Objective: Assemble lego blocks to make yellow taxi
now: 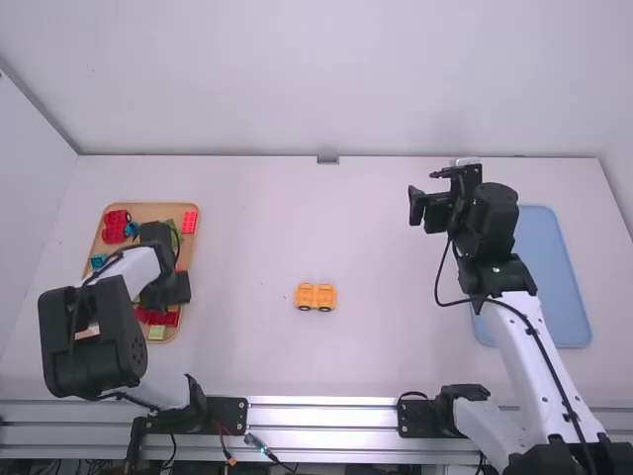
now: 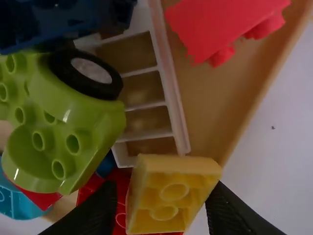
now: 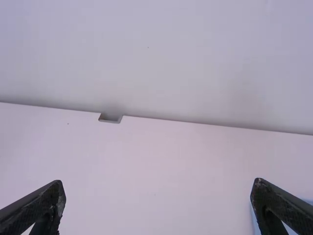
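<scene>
My left gripper (image 1: 166, 295) is low over the wooden tray (image 1: 148, 212) at the left. In the left wrist view that gripper (image 2: 164, 210) is part open around a yellow block (image 2: 168, 193), its two studs facing the camera and the block somewhat tilted. An orange-yellow wheeled piece (image 1: 316, 297) rests alone near the table's middle. My right gripper (image 1: 423, 206) hangs over the right part of the table, well apart from that piece; in the right wrist view the gripper (image 3: 159, 205) stands open with nothing between its fingers.
Around the yellow block lie a green wheeled piece (image 2: 73, 122), a red block (image 2: 220, 29), a dark blue piece (image 2: 63, 22) and a pale slatted piece (image 2: 168, 83). A blue tray (image 1: 554, 267) sits at the right, beside the right arm.
</scene>
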Controlling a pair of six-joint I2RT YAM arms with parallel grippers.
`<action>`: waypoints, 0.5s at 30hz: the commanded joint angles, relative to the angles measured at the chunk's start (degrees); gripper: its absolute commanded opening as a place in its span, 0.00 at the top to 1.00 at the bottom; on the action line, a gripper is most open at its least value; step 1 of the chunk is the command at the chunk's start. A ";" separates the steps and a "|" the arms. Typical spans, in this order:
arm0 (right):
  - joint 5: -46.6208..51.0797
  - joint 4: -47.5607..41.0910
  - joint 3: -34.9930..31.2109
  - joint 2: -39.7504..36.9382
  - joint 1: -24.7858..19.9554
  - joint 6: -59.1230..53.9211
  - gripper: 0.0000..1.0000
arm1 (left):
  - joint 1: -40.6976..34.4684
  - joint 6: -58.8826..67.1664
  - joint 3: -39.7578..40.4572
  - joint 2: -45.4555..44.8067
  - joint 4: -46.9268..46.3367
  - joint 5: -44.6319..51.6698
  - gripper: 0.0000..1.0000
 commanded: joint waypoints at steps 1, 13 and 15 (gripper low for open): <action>0.11 0.20 1.84 0.33 -0.02 0.28 0.01 | 0.17 0.11 -0.85 -0.70 -0.37 -1.64 0.52; 0.09 0.17 1.84 0.33 -0.13 0.28 0.01 | 0.15 0.44 -0.92 -0.68 -0.09 -1.18 0.53; 0.09 0.15 1.84 0.33 -0.13 0.26 0.01 | 0.13 1.27 -1.75 -0.68 0.79 -1.20 0.48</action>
